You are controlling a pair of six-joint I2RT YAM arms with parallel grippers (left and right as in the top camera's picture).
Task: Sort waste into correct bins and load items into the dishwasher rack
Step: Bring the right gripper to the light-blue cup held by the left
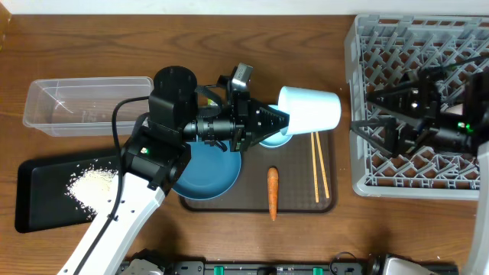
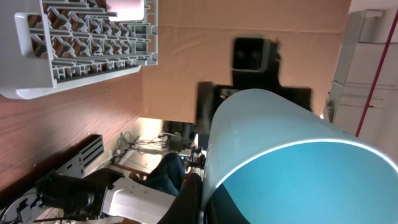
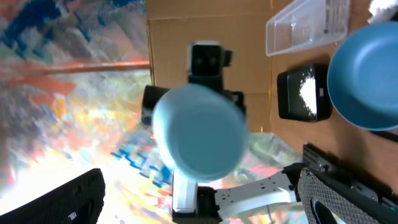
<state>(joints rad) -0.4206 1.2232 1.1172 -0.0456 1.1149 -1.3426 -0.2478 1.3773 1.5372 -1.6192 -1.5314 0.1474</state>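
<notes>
Far left of the left gripper (image 1: pixel 283 121): clear plastic rectangular tub (image 1: pixel 88 103), plus flat black rimmed tray (image 1: pixel 38 198) with loose white rice grains (image 1: pixel 93 183) on it. Just under its wrist: large dark-blue bowl (image 1: pixel 210 179) on the brown serving tray (image 1: pixel 298 183).

That gripper is clamped on the small white cup with the blue inside (image 1: pixel 313 109), pinching the wall at the rim. Cup is in the air, on its side, mouth toward the gripper, base toward the grey plastic dishwasher rack (image 1: pixel 367 46).

My read: light, stiff, slick wall. A rim pinch can let it swivel, so grip deep across the wall. Material unclear, so treat as chippable. Looks smooth, clean, slightly tapered.

Below the cup: small orange carrot (image 1: pixel 273 192), thin wooden chopsticks (image 1: pixel 319 166). Just right of the cup, over the rack: right gripper (image 1: pixel 361 112), jaws wide apart, empty.
</notes>
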